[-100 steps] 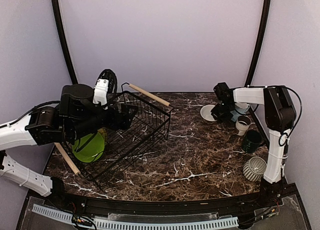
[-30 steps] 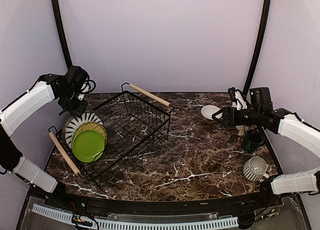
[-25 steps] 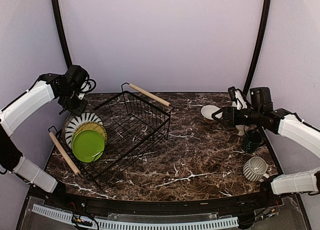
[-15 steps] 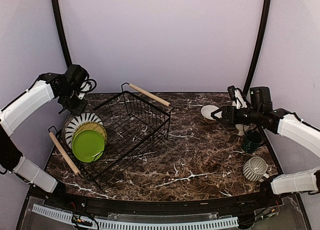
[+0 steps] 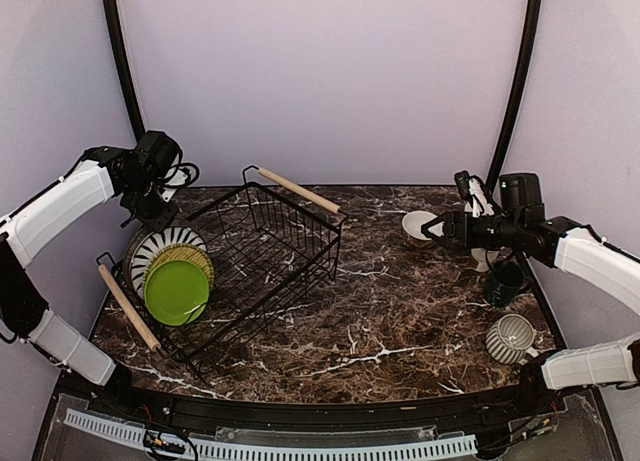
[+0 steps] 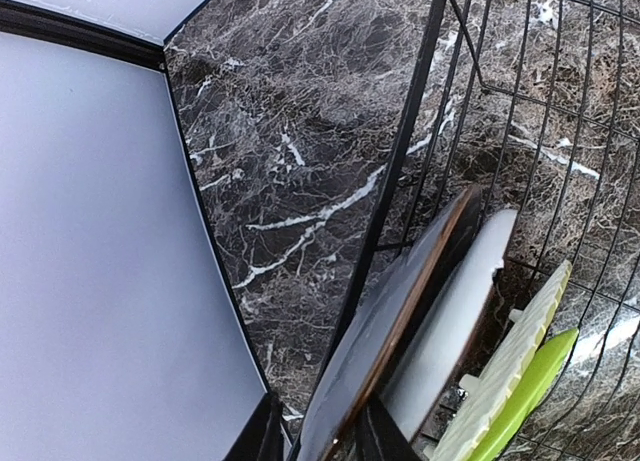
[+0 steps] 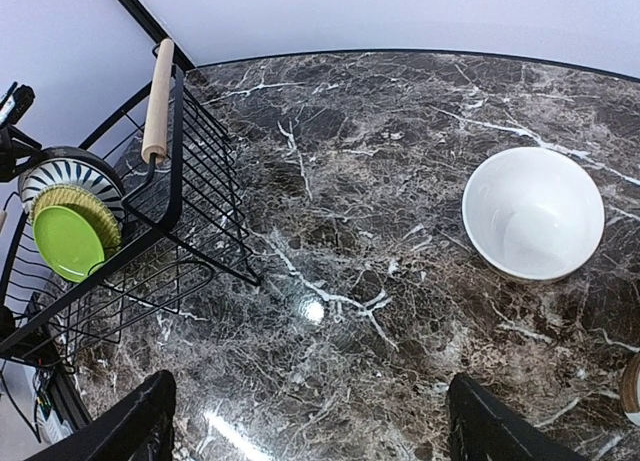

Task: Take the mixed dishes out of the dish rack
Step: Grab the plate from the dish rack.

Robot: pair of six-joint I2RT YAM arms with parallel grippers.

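Note:
The black wire dish rack (image 5: 290, 243) lies tilted at the table's left. Four plates stand on edge in its left end: a dark plate with a brown rim rearmost, the black-and-white striped plate (image 5: 152, 245), the olive-yellow plate (image 5: 196, 257), and the lime green plate (image 5: 174, 292) in front. My left gripper (image 5: 152, 209) sits over the dark rearmost plate's top rim. In the left wrist view its fingers (image 6: 266, 433) straddle that plate's brown rim (image 6: 400, 301) and a rack wire, with a sliver of gap showing. My right gripper (image 7: 315, 431) hangs wide open over bare marble, at the cream bowl's right edge.
On the right of the table stand the cream bowl (image 5: 416, 225), a dark teal mug (image 5: 503, 281), a striped mug (image 5: 510, 337) and a small white cup (image 5: 486, 253). The rack's wooden handles (image 5: 298, 190) stick out at both ends. The left wall is close beside my left gripper.
The left jaws have narrowed around the dark rearmost plate's rim over the last second. The right arm has risen and its gripper has opened. The plates and rack have not moved.

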